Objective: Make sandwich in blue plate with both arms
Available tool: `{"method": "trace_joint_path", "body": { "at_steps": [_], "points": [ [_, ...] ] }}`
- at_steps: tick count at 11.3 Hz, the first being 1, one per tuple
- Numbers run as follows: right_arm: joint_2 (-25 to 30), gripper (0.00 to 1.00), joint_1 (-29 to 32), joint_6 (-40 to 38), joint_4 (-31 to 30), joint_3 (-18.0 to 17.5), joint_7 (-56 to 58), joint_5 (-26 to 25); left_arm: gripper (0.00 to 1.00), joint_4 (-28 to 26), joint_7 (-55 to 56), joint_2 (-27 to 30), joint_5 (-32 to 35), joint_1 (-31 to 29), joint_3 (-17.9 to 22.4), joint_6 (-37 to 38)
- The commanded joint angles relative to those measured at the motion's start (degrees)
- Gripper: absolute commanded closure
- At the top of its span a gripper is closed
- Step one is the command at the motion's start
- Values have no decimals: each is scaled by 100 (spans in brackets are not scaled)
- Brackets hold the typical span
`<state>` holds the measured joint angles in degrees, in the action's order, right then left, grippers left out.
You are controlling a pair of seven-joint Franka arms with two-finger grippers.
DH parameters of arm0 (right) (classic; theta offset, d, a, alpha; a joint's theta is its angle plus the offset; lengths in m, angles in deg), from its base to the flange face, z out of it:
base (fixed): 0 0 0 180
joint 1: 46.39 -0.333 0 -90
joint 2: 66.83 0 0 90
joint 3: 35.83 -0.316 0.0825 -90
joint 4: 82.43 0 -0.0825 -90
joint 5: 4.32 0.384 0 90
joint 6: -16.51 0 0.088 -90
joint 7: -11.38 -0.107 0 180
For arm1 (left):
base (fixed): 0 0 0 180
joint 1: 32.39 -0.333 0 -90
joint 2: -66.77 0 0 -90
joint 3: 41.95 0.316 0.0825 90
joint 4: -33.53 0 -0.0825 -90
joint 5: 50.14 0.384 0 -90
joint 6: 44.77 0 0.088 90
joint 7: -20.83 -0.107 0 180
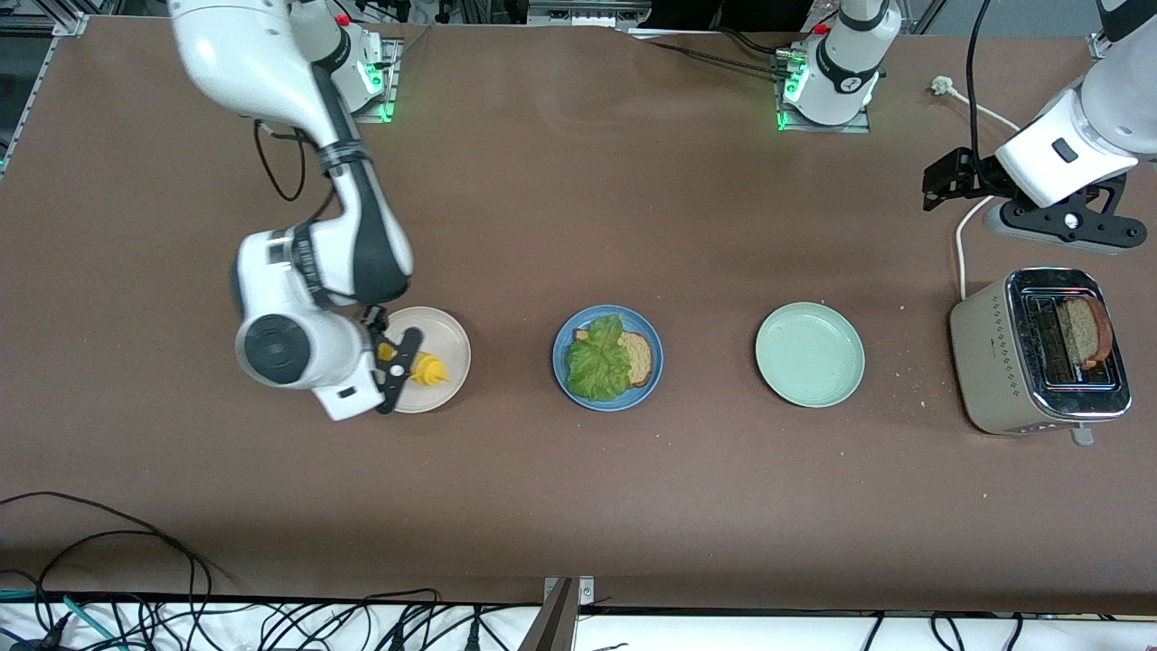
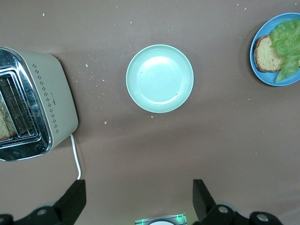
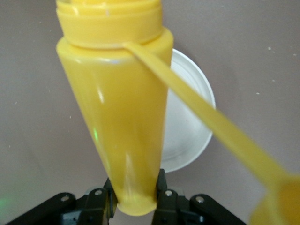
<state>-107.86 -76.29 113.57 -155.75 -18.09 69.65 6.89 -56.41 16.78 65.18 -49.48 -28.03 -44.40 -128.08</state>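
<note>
**2 white arms, black fittings**

Both arms are glossy white with rounded segments: the right arm [image 1: 307,298] has black joint bands and a looping black cable, the left arm [image 1: 1076,136] a black bracket; green lights glow at both bases

The brown table [image 1: 578,208] carries three plates and a toaster [image 1: 1039,353]. The beige plate [image 1: 447,348] lies under the right gripper [image 1: 398,362]. The blue plate [image 1: 565,362], pale green plate [image 1: 809,354] and toaster lie successively farther from it.
</note>
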Motion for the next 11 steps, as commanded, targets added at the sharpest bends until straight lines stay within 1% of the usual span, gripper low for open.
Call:
{"method": "trace_joint_path", "body": {
  "at_steps": [1, 2, 3, 4, 5, 6, 7, 8, 9, 11],
  "points": [
    [227, 100, 1089, -152, -33, -630, 1330, 591, 0, 125, 27, -52, -66, -14, -1, 25],
    [201, 100, 1423, -170, -42, -692, 1884, 889, 0, 125, 27, -52, -66, -14, -1, 25],
    [166, 100, 1809, -187, -51, -832, 2394, 1188, 0, 125, 27, -52, -66, -14, -1, 16],
    [61, 100, 2265, -187, -77, -1086, 2895, 1408, 0, 125, 27, -52, -66, -14, -1, 25],
    [8, 100, 2696, -187, -112, -1358, 3396, 1532, 0, 125, 27, -52, -66, -14, -1, 25],
    [-19, 100, 3074, -205, -130, -1596, 3697, 1551, 0, 125, 27, -52, -66, -14, -1, 25],
    [-89, 100, 3418, -388, -104, -1842, 3900, 1551, 0, 125, 27, -52, -66, -14, -1, 25],
    [-211, 100, 3604, -503, -95, -1966, 4120, 1586, 0, 125, 27, -52, -66, -14, -1, 25],
    [-343, 100, 3788, -530, -86, -2054, 4365, 1795, 0, 125, 27, -52, -66, -14, -1, 25],
    [-703, 100, 3948, -530, -77, -2081, 5076, 2374, 0, 125, 27, -52, -66, -14, -1, 25]
  ]
}}
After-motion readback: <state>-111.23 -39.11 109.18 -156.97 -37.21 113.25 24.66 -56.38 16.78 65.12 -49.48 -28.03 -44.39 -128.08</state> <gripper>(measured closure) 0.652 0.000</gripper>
